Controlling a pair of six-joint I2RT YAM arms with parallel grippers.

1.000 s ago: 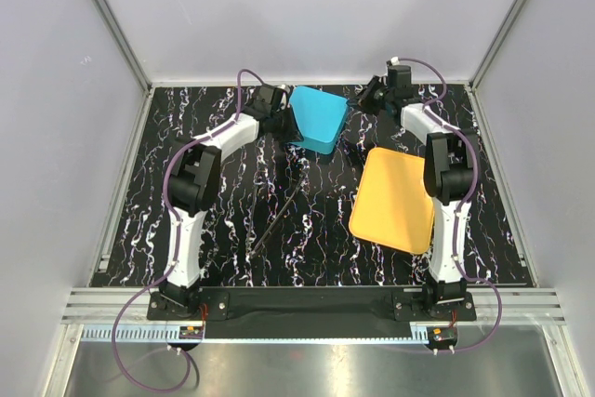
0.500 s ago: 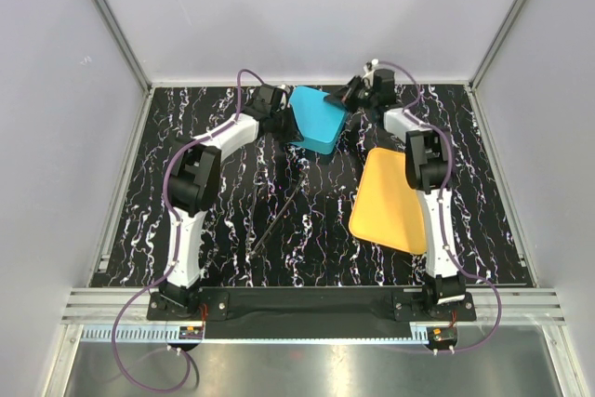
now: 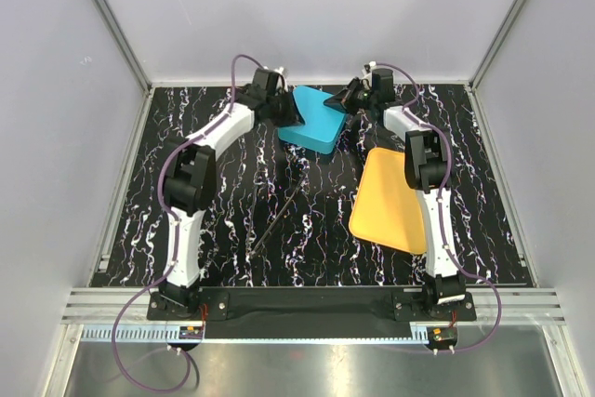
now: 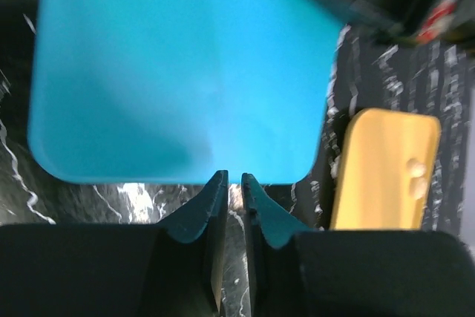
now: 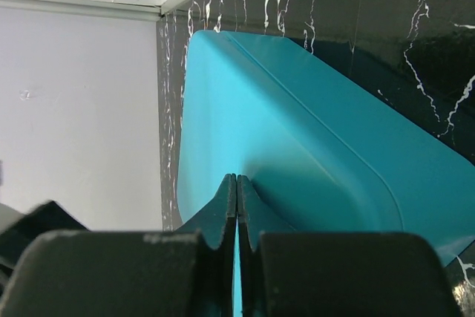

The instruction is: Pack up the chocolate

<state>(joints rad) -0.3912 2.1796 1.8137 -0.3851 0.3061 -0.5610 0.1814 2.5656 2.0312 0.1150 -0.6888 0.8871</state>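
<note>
status: packing hasn't started as far as I can see. No chocolate shows in any view: none on the yellow tray (image 3: 395, 202), none on the open table (image 3: 232, 220). There are two small pale bumps on the yellow tray in the left wrist view, too blurred to call

both my arms are at the far middle of the table, on the blue tray (image 3: 311, 120), which looks turned bottom-up and tipped

right gripper (image 5: 237, 180): fingers (image 5: 223, 209) pressed together at the tray's right corner with a thin strip of blue between them, but I read it as resting on the blue tray's top face

left gripper (image 4: 228, 178): tips right at the tray's left edge with a narrow slit between them. Can't tell whether the rim sits in the slit or the tips just rest against it

my guess: the chocolate is under the blue tray or out of frame, can't confirm

left to do, judging from this: basically everything. Get the blue tray where it belongs, find the pieces, move them in one by one. Nothing counts as packed yet
</note>
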